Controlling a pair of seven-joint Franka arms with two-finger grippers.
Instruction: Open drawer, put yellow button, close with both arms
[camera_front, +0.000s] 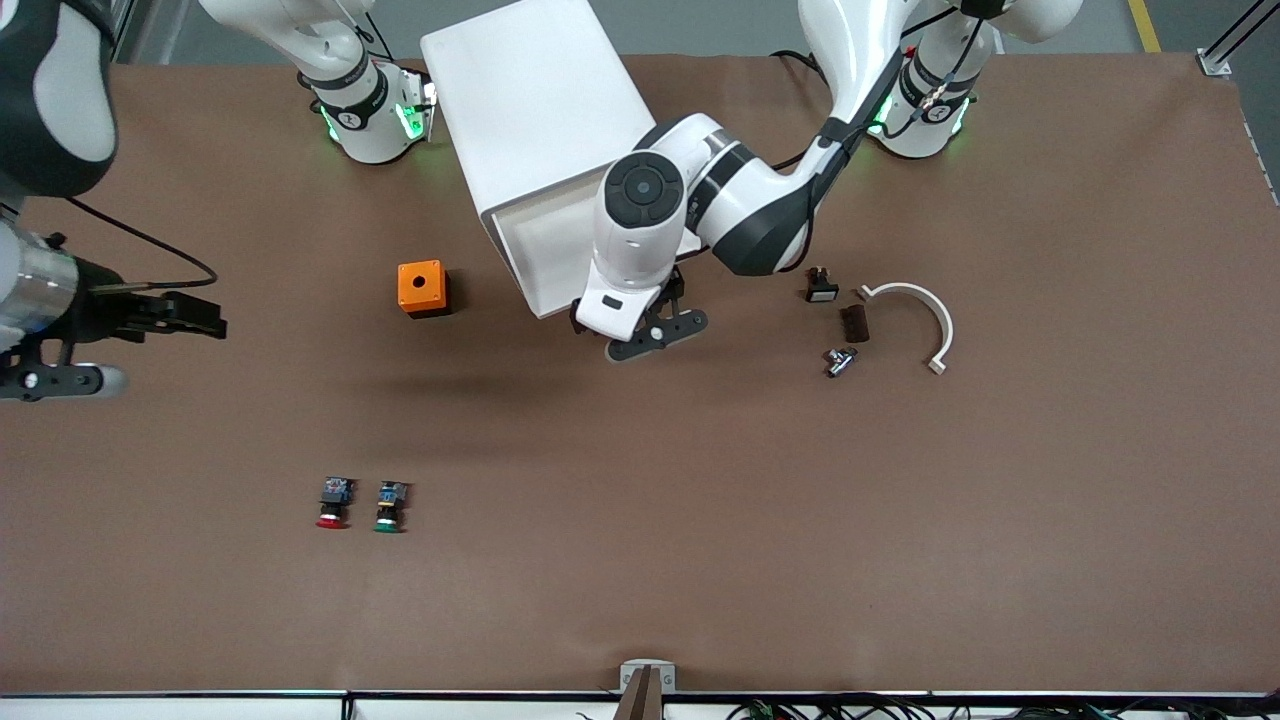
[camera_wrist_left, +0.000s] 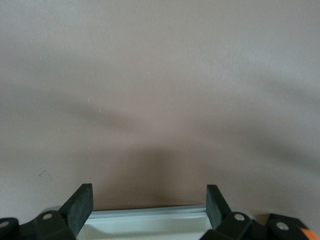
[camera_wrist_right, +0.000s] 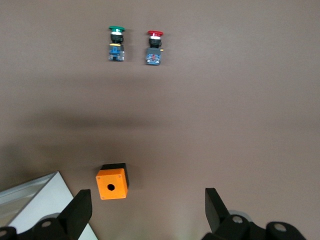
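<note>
The white drawer cabinet (camera_front: 530, 110) stands between the arms' bases, its drawer (camera_front: 545, 250) pulled out toward the front camera. My left gripper (camera_front: 660, 335) is open at the drawer's front edge. In the left wrist view (camera_wrist_left: 149, 197) the drawer's white rim (camera_wrist_left: 150, 215) lies between the fingers, which hold nothing. My right gripper (camera_front: 205, 318) is open and empty, up in the air at the right arm's end of the table. In the right wrist view (camera_wrist_right: 147, 200) it looks down past the orange box (camera_wrist_right: 112, 183). The yellow button is this orange box.
The yellow button, an orange box (camera_front: 423, 288) with a round hole, sits beside the drawer. A red-capped button (camera_front: 334, 503) and a green-capped button (camera_front: 391, 506) lie side by side nearer the front camera. A small black switch (camera_front: 821, 287), a dark block (camera_front: 855, 322), a metal piece (camera_front: 840, 361) and a white curved strip (camera_front: 925, 315) lie toward the left arm's end.
</note>
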